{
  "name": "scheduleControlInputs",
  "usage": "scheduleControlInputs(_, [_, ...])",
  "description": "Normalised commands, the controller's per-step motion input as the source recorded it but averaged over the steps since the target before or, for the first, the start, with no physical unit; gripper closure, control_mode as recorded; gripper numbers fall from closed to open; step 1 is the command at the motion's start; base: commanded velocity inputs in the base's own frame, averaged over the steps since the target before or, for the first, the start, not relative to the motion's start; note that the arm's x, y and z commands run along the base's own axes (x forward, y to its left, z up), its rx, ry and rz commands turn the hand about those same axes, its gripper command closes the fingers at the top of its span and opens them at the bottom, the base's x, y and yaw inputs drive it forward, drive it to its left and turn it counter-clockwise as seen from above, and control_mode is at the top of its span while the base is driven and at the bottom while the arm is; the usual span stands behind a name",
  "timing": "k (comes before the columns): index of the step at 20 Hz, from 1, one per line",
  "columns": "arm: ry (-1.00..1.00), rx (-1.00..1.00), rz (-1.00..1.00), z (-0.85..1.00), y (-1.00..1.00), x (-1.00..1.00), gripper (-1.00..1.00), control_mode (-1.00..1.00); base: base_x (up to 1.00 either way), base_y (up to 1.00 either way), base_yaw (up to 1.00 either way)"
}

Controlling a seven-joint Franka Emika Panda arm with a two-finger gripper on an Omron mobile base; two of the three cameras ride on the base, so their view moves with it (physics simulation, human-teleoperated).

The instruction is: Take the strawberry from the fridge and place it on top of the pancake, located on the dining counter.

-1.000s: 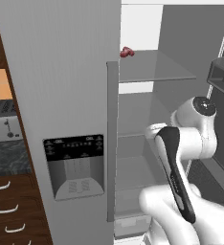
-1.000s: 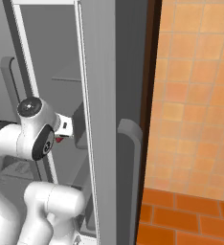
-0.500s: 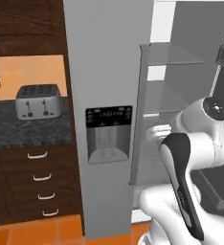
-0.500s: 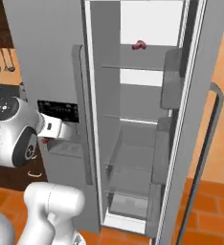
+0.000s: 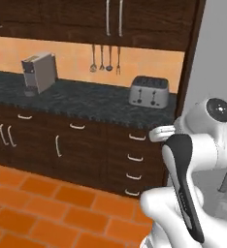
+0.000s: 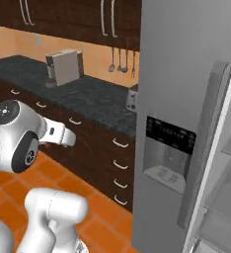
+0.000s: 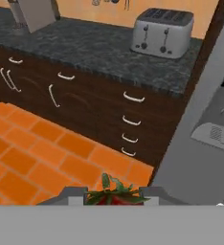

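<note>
end effector partly closed, clamping strawberry between fingertips

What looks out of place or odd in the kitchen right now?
The fridge stands open on its right side, shelves exposed, while the pincer holds the strawberry. Nothing looks spilled or damaged.

arm folded, gripper jaws clamped on strawberry.
</note>
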Motion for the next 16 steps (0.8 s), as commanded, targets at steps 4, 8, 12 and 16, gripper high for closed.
scheduleControlInputs(4, [0.0,0.0,0.0,0.0,0.0,0.0,1.0,1.0,0.0,0.35,0.96])
scheduleControlInputs(8, [0.0,0.0,0.0,0.0,0.0,0.0,1.0,1.0,0.0,0.13,1.0])
scheduleControlInputs(12, [0.0,0.0,0.0,0.0,0.0,0.0,1.0,1.0,-0.24,0.01,0.98])
scheduleControlInputs(16, [0.0,0.0,0.0,0.0,0.0,0.0,1.0,1.0,-0.47,0.0,0.97])
